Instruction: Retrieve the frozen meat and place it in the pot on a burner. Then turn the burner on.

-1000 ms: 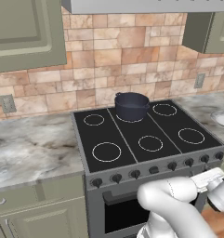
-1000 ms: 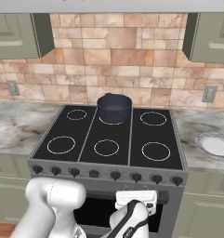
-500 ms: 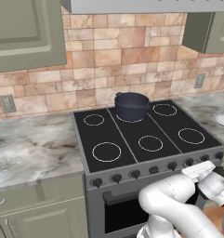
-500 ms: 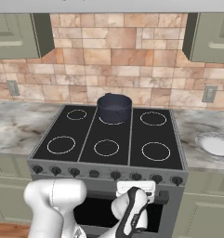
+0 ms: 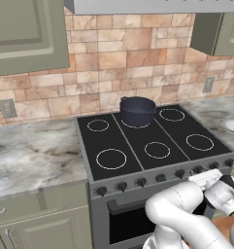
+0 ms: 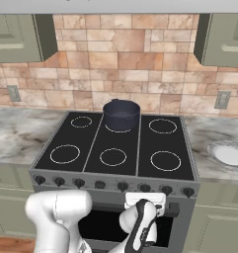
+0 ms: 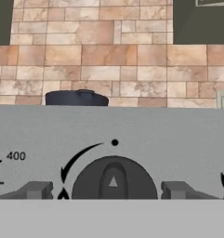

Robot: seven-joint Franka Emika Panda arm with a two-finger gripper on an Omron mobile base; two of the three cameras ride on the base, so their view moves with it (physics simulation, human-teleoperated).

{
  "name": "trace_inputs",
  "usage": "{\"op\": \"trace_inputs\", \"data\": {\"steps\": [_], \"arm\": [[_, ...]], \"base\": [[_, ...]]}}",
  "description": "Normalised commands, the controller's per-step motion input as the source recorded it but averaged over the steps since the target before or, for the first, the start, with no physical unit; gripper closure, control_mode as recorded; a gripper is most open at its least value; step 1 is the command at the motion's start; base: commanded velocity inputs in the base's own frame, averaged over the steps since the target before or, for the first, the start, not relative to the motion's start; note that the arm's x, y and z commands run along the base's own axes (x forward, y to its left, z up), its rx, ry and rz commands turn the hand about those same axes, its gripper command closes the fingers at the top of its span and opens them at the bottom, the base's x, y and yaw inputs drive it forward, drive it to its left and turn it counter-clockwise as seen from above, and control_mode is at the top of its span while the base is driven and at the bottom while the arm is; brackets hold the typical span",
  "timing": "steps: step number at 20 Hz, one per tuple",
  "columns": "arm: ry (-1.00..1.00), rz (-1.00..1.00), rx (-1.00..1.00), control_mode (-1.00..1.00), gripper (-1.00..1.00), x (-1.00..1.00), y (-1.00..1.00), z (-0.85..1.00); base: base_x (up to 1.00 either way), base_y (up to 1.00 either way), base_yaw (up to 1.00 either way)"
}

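- Arm: white Panda arm (image 5: 179, 214) is rising from low in front of the stove, folding at the elbow and reaching forward toward the control panel (image 6: 115, 184); in the right base view the forearm (image 6: 140, 230) is pointing up at the knob row from below.
- Claw (image 7: 106, 190): it is facing the panel squarely in the hand view, with its two grey fingertips (image 7: 36, 189) standing spread wide on either side of a dark round knob (image 7: 114, 179). The tips are sitting apart from the knob's edge, so the claw is gripping nothing.
- Knob: its raised bar is standing upright, with a small triangle mark on it; a black dot and a curved arrow are printed on the panel above it, and "400" is showing at the far left.
- Pot (image 5: 137, 110): dark navy-black, straight-sided, it is sitting upright on the rear middle burner (image 5: 136, 123) of the black glass cooktop (image 5: 133, 146), just in front of the tiled backsplash (image 6: 125, 64). Its rim is also peeking above the panel edge in the hand view, up and left of the knob. Whether anything is lying inside cannot be told.
- Other burner rings: five white rings are lying bare around the pot.
- Surface (image 5: 36, 155): marbled stone is flanking the stove on both sides; a white plate (image 6: 230, 154) is resting on the right stretch.
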Motion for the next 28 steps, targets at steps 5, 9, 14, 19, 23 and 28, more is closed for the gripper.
{"op": "trace_inputs", "data": {"steps": [5, 9, 14, 19, 23, 28], "arm": [[0.00, 0.03, 0.03, -1.00, -1.00, 0.19, -0.26, -0.06], [0.00, 0.04, 0.03, -1.00, -1.00, 0.09, -0.11, -0.09], [0.00, 0.03, 0.01, -1.00, -1.00, 0.01, 0.00, 0.00], [-0.01, 0.03, 0.01, -1.00, 1.00, 0.00, 0.00, 0.00], [-0.02, 0.02, 0.00, -1.00, 1.00, 0.00, 0.00, 0.00], [-0.03, 0.02, 0.00, -1.00, 1.00, 0.00, 0.00, 0.00]], "base": [[0.00, 0.00, 0.00], [0.00, 0.00, 0.00], [0.00, 0.00, 0.00], [0.00, 0.00, 0.00], [0.00, 0.00, 0.00], [0.00, 0.00, 0.00]]}}
